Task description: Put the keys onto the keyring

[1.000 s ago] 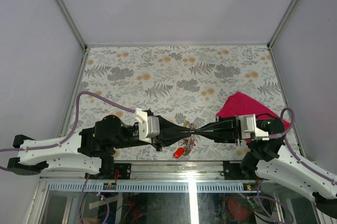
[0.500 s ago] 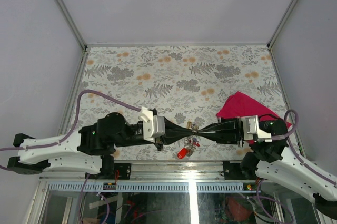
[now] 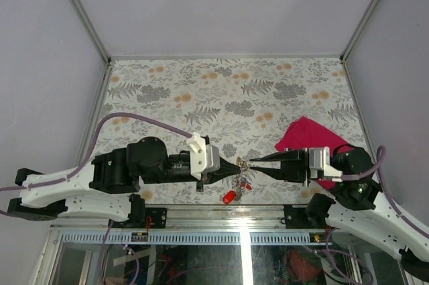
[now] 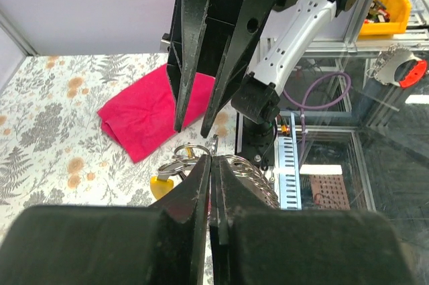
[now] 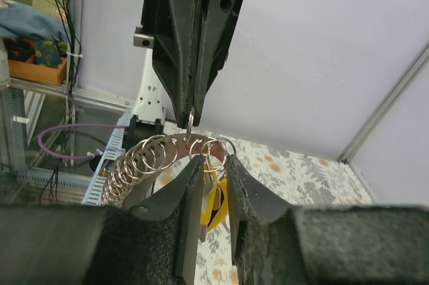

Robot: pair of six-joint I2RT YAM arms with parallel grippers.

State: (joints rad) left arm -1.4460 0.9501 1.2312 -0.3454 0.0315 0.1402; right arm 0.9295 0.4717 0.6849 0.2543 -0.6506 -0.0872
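Note:
My left gripper (image 3: 236,167) is shut on a thin silvery keyring (image 5: 191,124) and holds it above the table's near edge. A curved holed metal strip (image 5: 144,154) carrying several more rings hangs from that ring. A yellow-headed key (image 5: 216,199) hangs from the rings, between the parted fingers of my right gripper (image 5: 214,159). The right gripper (image 3: 253,163) is open and faces the left gripper tip to tip. A red-headed key (image 3: 230,196) dangles lowest in the bunch. In the left wrist view the shut left gripper (image 4: 213,159) has the rings (image 4: 190,149) and the yellow key (image 4: 163,185) beside it.
A magenta cloth (image 3: 305,134) lies on the flowered table top (image 3: 201,90) at the right, beside the right arm. A metal rail (image 3: 221,212) runs along the near edge under the hanging keys. Grey walls stand on three sides.
The left arm has turned its gripper a little with the ring bunch. The right gripper has drawn back to the right and its fingers have parted. The red key has swung slightly.

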